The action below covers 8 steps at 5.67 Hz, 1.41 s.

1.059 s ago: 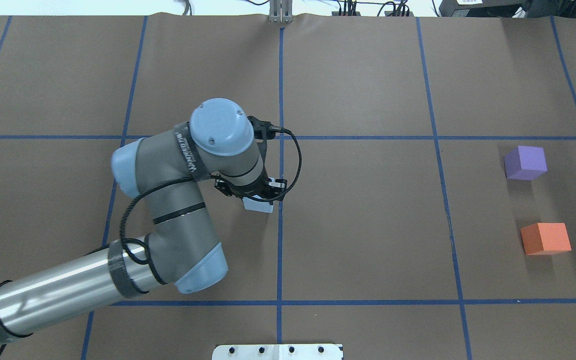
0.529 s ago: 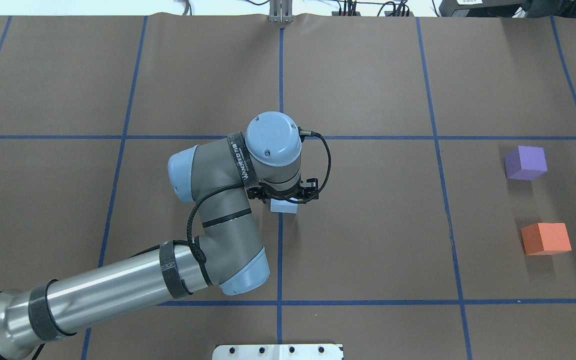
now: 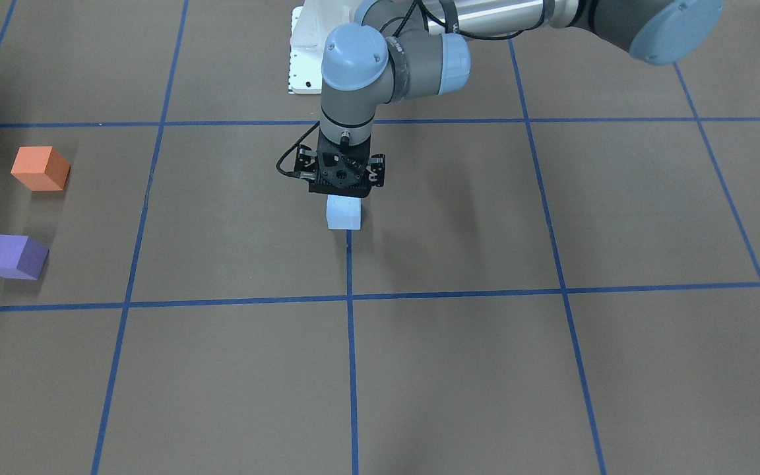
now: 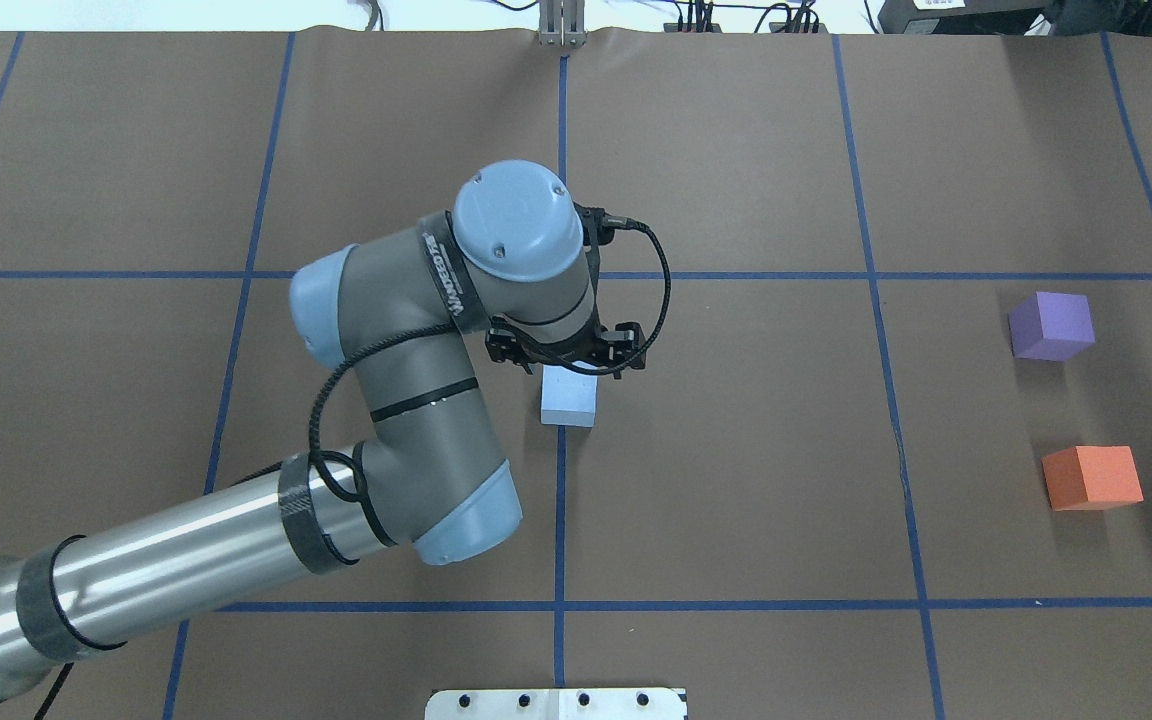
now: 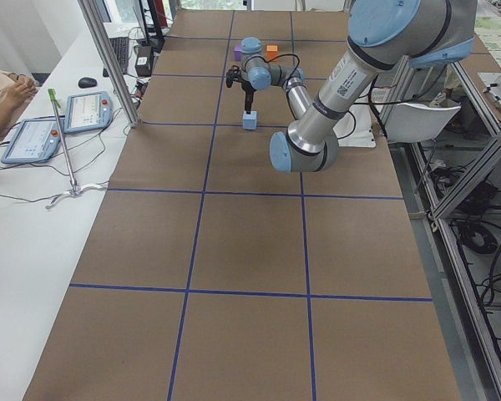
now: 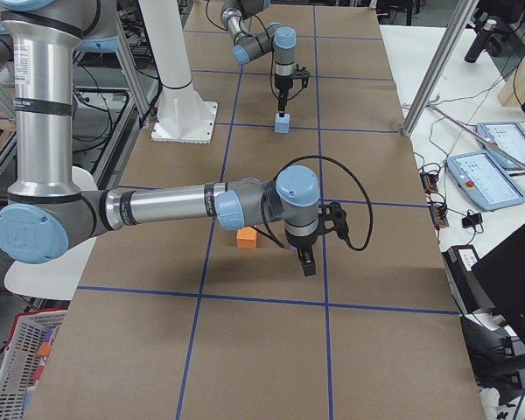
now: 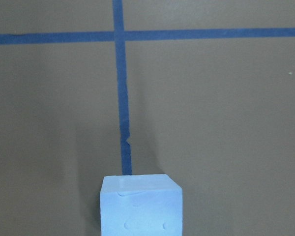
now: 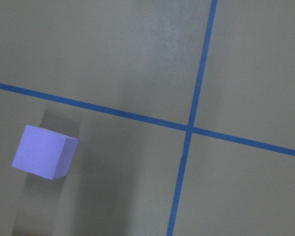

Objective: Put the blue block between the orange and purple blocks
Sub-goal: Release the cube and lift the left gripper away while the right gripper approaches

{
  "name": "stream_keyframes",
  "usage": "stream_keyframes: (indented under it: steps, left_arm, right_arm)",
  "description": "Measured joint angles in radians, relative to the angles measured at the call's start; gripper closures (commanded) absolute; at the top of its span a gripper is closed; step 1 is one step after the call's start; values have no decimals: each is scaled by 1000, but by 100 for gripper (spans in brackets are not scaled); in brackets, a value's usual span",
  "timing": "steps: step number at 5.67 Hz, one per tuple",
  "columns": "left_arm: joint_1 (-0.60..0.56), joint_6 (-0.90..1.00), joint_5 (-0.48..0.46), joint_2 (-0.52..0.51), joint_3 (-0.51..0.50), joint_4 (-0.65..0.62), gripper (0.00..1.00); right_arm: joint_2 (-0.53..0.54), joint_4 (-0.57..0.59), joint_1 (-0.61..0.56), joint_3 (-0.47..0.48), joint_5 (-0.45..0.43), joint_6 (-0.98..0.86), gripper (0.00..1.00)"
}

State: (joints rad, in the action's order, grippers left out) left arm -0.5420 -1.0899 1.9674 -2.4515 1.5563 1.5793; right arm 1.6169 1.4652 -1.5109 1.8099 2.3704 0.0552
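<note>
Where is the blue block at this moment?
In the overhead view, the blue block lies mid-scene on the central blue tape line, directly beneath the left end effector, far to the left of the purple block and orange block.

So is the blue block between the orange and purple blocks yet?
Not in. The blue block is mid-table under the left claw, far from the purple block and orange block.

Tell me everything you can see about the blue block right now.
The blue block is a pale, matte cube, foam-like, with shallow dents on one face. It is upright under the left hand, not gripped, over a blue tape line near the middle of the table. It rests on the table.
</note>
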Motion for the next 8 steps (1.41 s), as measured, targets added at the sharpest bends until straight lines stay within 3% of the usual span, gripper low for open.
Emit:
stream_keyframes:
  steps: [2, 3, 5, 8]
  left_arm:
    - [-147, 322, 86, 152, 187, -119, 0]
    - [-268, 509, 121, 220, 226, -144, 1]
    - [-487, 809, 173, 313, 237, -150, 0]
    - [-724, 959, 257, 529, 215, -146, 0]
  right_arm:
    - [-83, -2, 179, 128, 1, 389, 0]
    - [-174, -1, 315, 161, -58, 615, 0]
    - [-388, 15, 610, 166, -259, 996, 0]
    - [-655, 126, 868, 62, -483, 1215, 0]
